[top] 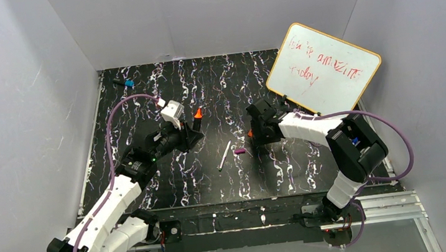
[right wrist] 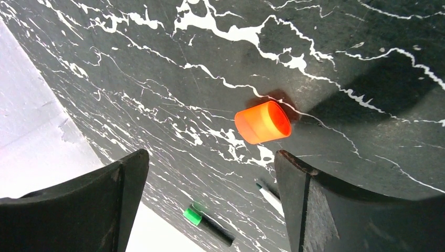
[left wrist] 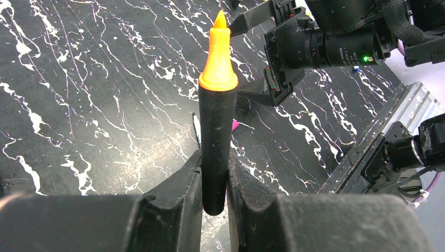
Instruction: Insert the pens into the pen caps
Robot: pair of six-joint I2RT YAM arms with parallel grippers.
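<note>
My left gripper (top: 191, 129) (left wrist: 214, 173) is shut on the black body of the orange-tipped marker (left wrist: 216, 131) (top: 197, 113), held above the table with its tip pointing away. My right gripper (top: 257, 138) (right wrist: 210, 163) is open, just above the orange cap (right wrist: 262, 122) (top: 250, 134). The cap lies on its side on the table, just beyond the fingertips. The white pen (top: 224, 156) (right wrist: 270, 197) and the purple cap (top: 239, 152) (left wrist: 235, 125) lie between the arms. A black marker with a blue end (right wrist: 207, 223) (top: 125, 83) lies at the far left corner. I see no separate green cap.
A whiteboard (top: 324, 71) with red writing leans at the back right, close behind the right arm. The black marbled table (top: 152, 190) is enclosed by grey walls (top: 20, 122) on three sides. A metal rail (top: 379, 206) runs along the near edge.
</note>
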